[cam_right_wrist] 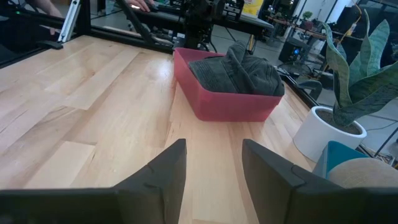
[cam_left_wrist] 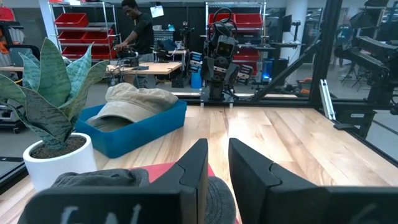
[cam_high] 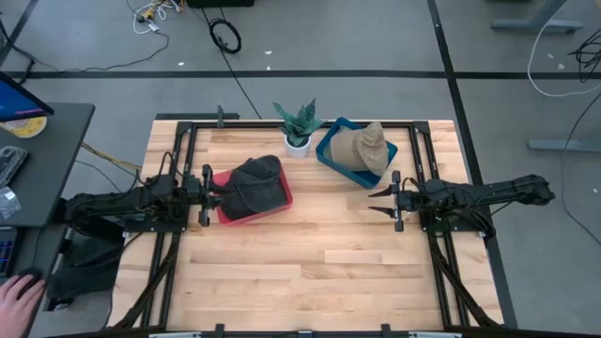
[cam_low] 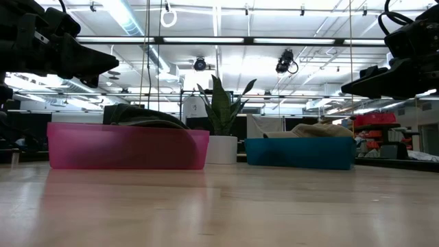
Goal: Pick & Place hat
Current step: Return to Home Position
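Note:
A dark grey hat (cam_high: 255,180) lies in a red bin (cam_high: 282,203) left of the table's middle. A tan hat (cam_high: 364,148) lies in a blue bin (cam_high: 328,150) at the far right. My left gripper (cam_high: 214,195) hovers level at the red bin's left side. Its fingers stand a little apart (cam_left_wrist: 217,168) with nothing between them, above the dark hat (cam_left_wrist: 93,180). My right gripper (cam_high: 383,203) hovers open (cam_right_wrist: 214,168) over bare wood. It is just near of the blue bin and points toward the red bin (cam_right_wrist: 217,106).
A potted plant (cam_high: 299,127) in a white pot stands between the two bins at the far edge. A black frame (cam_high: 188,127) runs round the tabletop. Bare wood (cam_high: 310,263) fills the table's near half. A person's hand (cam_high: 19,296) rests off the table at the near left.

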